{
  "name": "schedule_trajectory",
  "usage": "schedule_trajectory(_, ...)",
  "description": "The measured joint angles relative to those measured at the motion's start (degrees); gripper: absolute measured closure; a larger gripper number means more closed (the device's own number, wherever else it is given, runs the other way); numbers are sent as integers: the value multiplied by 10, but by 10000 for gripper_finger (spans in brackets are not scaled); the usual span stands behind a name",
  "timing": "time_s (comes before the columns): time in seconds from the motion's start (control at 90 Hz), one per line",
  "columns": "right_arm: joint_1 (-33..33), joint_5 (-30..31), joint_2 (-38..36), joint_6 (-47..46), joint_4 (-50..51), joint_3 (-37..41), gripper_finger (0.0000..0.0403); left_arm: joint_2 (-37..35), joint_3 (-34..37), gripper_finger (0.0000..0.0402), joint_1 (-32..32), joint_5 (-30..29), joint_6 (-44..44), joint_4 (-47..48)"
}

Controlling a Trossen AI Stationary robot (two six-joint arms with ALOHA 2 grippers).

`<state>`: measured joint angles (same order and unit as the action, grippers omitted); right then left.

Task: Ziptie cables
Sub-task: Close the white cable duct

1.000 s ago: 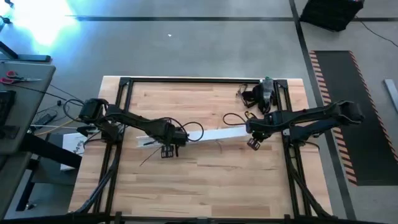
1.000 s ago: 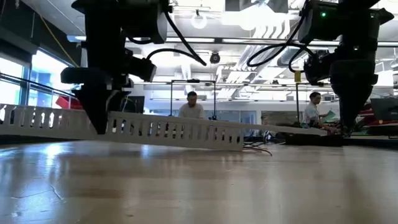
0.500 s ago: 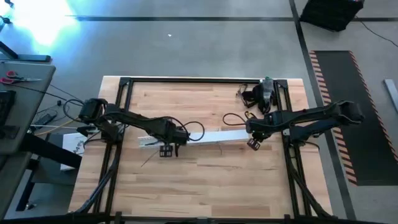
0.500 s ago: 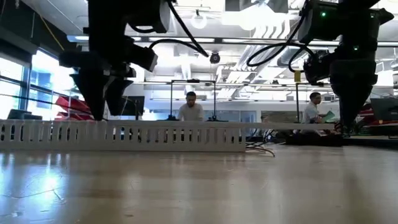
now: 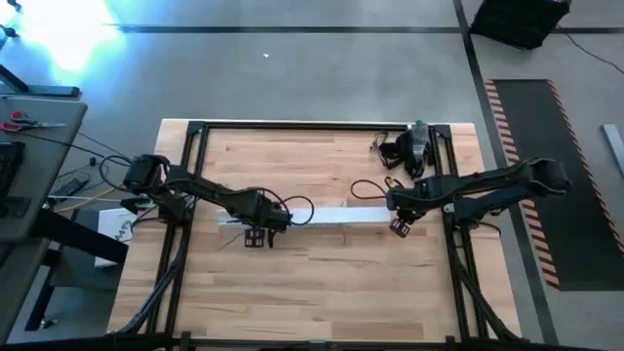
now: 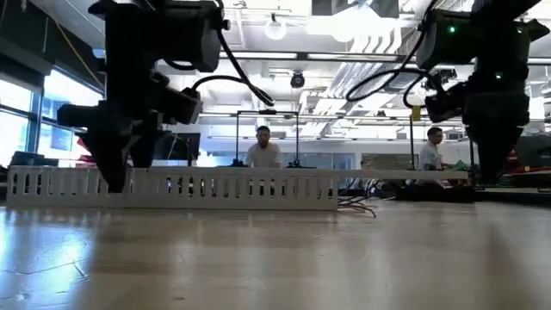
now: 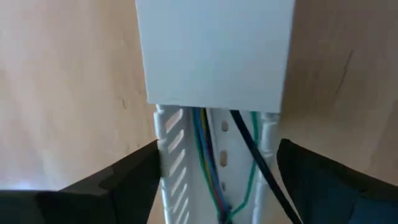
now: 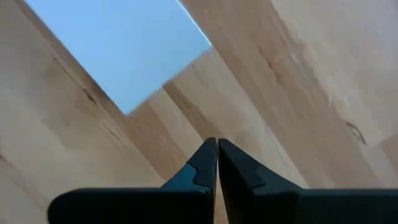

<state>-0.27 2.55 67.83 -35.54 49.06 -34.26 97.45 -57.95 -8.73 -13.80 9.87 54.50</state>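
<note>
A long white slotted channel (image 5: 322, 215) lies flat along the middle of the table, also seen in the low view (image 6: 215, 185). Inside it run the cables (image 7: 208, 162), blue, green and black. A flat white cover strip (image 7: 214, 50) closes the channel beyond them. A few wire ends (image 6: 357, 205) trail out at the channel's right end. My left gripper (image 5: 255, 226) is open over the channel's left part, one finger on each side (image 7: 217, 148). My right gripper (image 5: 398, 226) is shut, pointing down just off the strip's right end (image 8: 118, 43). My left gripper comes from above with its fingers (image 7: 134, 177) on either side of the channel's slotted walls (image 7: 171, 155), across its length. The channel rests flat on the table. Whether the fingers touch the walls, I cannot tell.
A black device with coiled leads (image 5: 414, 146) sits at the far right, and a dark loop (image 5: 366, 185) of my right arm's own cable hangs above the table. Black frame rails (image 5: 195, 156) border the tabletop. Two people (image 6: 264, 146) are in the room behind. Bare wood lies toward the near edge.
The channel's left end, which was lifted and slanted a second ago, has come down flat on the table, and the channel has turned to lie straight along it. My left gripper has moved a little toward the table's left edge along the channel.
</note>
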Motion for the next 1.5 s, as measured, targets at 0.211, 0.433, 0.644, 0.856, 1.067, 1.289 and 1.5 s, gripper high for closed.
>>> schedule_trajectory(0.211,0,-3,0,0,6,4,403,0,7,146,0,-5,-5,-20)
schedule_trajectory(0.433,0,-14,-1,20,2,4,403,0,7,173,0,-5,-5,-23)
schedule_trajectory(0.644,-9,-4,-1,26,-9,4,403,0,7,182,0,-9,-5,-26)
schedule_trajectory(0.856,-10,-3,-1,46,-89,3,403,0,7,183,0,-18,-19,-52)
schedule_trajectory(1.067,-10,-4,0,60,-133,5,403,0,8,184,0,-18,-24,-63)
schedule_trajectory(1.289,-10,5,0,59,-112,5,403,0,8,184,-1,-34,-31,-77)
schedule_trajectory(1.5,0,2,-1,28,-33,2,403,1,6,183,-3,-33,-35,-104)
